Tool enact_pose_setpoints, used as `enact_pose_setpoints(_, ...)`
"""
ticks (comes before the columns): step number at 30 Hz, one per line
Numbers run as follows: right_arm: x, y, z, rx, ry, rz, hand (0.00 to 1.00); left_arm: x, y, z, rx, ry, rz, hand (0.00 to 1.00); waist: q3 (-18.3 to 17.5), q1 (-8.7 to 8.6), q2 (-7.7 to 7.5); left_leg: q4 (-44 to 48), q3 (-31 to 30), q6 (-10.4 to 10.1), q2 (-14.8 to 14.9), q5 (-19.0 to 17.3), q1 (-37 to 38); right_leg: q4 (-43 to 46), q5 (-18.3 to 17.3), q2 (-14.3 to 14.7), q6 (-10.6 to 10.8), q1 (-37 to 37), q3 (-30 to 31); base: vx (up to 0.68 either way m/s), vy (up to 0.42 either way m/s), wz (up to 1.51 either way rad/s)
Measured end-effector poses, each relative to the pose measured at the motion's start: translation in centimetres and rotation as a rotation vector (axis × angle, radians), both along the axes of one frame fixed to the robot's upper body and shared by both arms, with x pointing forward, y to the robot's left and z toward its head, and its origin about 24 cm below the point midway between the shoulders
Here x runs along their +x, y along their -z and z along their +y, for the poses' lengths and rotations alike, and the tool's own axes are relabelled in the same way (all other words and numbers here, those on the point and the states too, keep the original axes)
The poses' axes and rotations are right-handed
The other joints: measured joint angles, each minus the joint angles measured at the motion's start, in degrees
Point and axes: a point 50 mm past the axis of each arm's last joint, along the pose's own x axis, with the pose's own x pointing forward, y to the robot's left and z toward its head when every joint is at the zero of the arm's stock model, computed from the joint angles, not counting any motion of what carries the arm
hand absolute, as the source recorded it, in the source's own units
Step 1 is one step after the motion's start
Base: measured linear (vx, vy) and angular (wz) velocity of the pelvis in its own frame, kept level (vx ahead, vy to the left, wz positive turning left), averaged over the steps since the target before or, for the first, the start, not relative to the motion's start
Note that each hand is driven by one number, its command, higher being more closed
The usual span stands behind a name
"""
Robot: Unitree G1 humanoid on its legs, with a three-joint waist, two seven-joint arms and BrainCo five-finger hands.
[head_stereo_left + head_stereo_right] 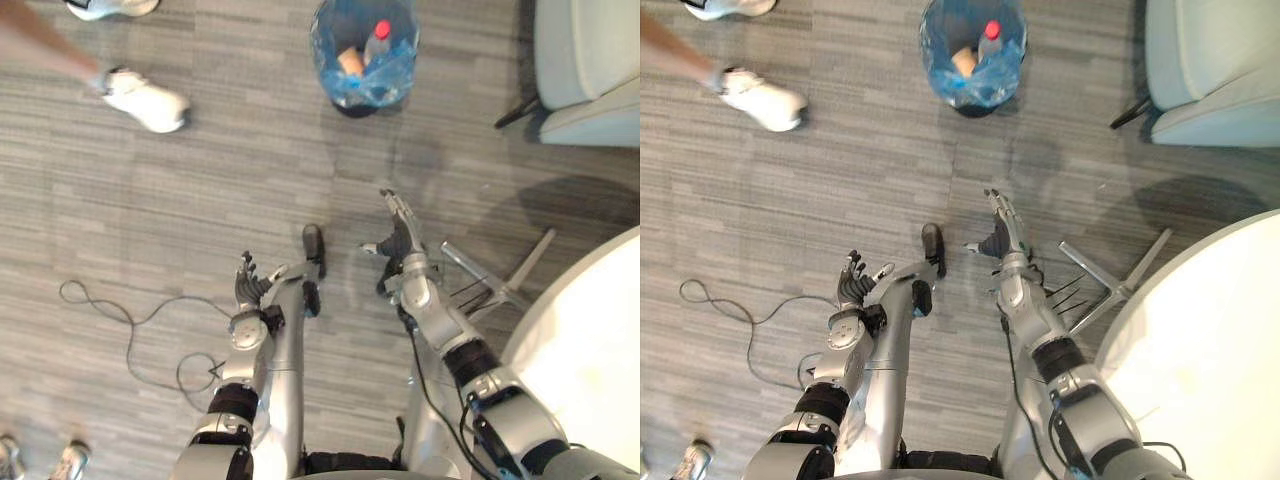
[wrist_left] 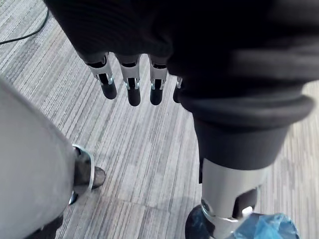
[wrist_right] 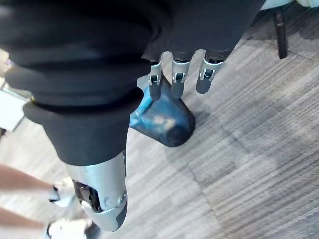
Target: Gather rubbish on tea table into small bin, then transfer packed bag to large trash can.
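A small bin [image 1: 363, 55] lined with a blue bag stands on the floor ahead of me. Inside it are a clear bottle with a red cap [image 1: 378, 38] and a tan cup [image 1: 350, 62]. My right hand [image 1: 400, 240] is raised over the floor well short of the bin, fingers straight and pointing toward it, holding nothing. My left hand [image 1: 250, 287] hangs lower and further left, also open and empty. The right wrist view shows the bin [image 3: 164, 119] past straight fingers [image 3: 177, 74]. In the left wrist view, the blue bag [image 2: 264, 226] shows beside the thumb.
A white round table [image 1: 590, 350] fills the lower right, its metal legs [image 1: 490, 280] reaching out near my right arm. A pale armchair [image 1: 590, 70] stands at the back right. A person's white shoe [image 1: 145, 100] is at the back left on the grey floor.
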Motion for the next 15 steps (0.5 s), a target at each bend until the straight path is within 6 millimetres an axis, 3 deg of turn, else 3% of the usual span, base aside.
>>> enact_pose_setpoints(1, -0.8, 1.1, -0.5, 0.054, 0.022, 0.044, 0.0, -0.8, 0.7, 0.3, 0.003, -0.006, 0.028, 0.0, -0.39, -0.66, -0.51, -1.59, -0.07, -0.31, -0.32, 0.2, 3.06, -1.4, 0.07, 0.0, -0.01, 3.13, -0.51, 0.13, -0.06, 0.13)
enact_pose_setpoints(7, -4.9, 5.9, -3.6, 0.184, 0.151, 0.237, 0.0, -4.5, 3.6, 1.7, 0.02, 0.001, 0.166, 0.0, -3.17, -0.95, -2.46, -8.81, -0.15, -1.03, -0.8, 0.68, 16.46, -8.41, 0.26, 1.63, 0.49, 16.47, -1.48, 0.14, -0.058, 0.02)
enact_pose_setpoints(10, -7.5, 9.2, -6.1, 0.226, 0.262, 0.377, 0.0, -6.8, 5.7, 2.3, 0.018, 0.01, 0.278, 0.0, -7.96, -1.4, -2.38, -13.36, -1.03, -1.85, -1.16, 1.48, 22.01, -12.5, 0.35, 2.5, 0.84, 22.15, -2.78, 0.16, -0.06, 0.12)
enact_pose_setpoints(12, -9.8, 11.9, -8.0, 0.249, 0.354, 0.502, 0.0, -8.9, 7.2, 2.9, 0.017, 0.022, 0.368, 0.0, -12.13, -2.62, -2.02, -16.9, -2.69, -1.98, -1.52, 2.76, 26.29, -15.79, 0.23, 3.25, 1.03, 27.09, -4.71, 0.2, -0.054, 0.29)
enact_pose_setpoints(15, -11.9, 13.8, -9.6, 0.254, 0.423, 0.602, 0.0, -9.5, 7.8, 3.4, 0.017, 0.046, 0.406, 0.0, -14.75, -2.64, -1.09, -20.65, -4.46, -2.41, -1.51, 4.62, 30.31, -18.82, 0.18, 4.03, 1.08, 32.02, -7.53, 0.15, -0.055, 0.36)
